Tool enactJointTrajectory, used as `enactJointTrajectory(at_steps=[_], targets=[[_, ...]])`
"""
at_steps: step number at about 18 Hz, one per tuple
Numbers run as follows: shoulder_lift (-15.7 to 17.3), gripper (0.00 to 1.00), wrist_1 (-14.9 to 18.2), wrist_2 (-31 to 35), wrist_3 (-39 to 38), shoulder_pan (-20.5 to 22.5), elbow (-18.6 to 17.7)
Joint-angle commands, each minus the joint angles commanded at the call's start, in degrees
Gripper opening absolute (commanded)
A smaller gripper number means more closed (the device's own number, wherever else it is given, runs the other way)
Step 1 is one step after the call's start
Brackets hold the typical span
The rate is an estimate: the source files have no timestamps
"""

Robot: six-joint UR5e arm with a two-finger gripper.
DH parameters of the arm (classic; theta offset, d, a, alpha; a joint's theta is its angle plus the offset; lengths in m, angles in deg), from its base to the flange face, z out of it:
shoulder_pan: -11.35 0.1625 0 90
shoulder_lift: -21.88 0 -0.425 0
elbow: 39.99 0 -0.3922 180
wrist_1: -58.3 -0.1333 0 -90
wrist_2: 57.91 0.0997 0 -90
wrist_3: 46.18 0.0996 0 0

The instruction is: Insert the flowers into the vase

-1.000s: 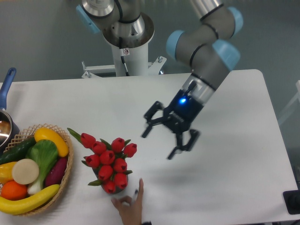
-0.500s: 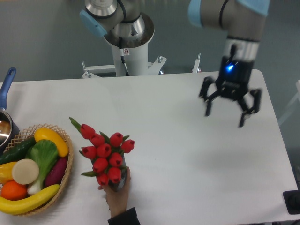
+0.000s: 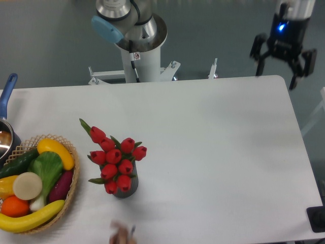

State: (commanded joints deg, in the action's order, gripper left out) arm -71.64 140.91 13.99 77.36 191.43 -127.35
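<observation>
White and matte, the desk (image 3: 203,152) carries the flowers (image 3: 116,158) near its front-left part, their stiff red buds and green leaves standing upright in the dark ribbed vase (image 3: 125,186), stems vertical. My jaws (image 3: 282,57) hang spread and empty above the far right corner, well apart from them; the bunch lies diagonally forward and left. Beside it sits a wicker basket (image 3: 74,175) of glossy plastic produce.
</observation>
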Motion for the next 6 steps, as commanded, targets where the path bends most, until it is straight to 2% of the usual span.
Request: enactJointTrajectory(at_steps=[3,6], targets=[[0.18,1.00,1.06,0.09,5.03,1.59,-0.09],[0.18,1.00,1.33,1.14,5.48,1.60,-0.18]])
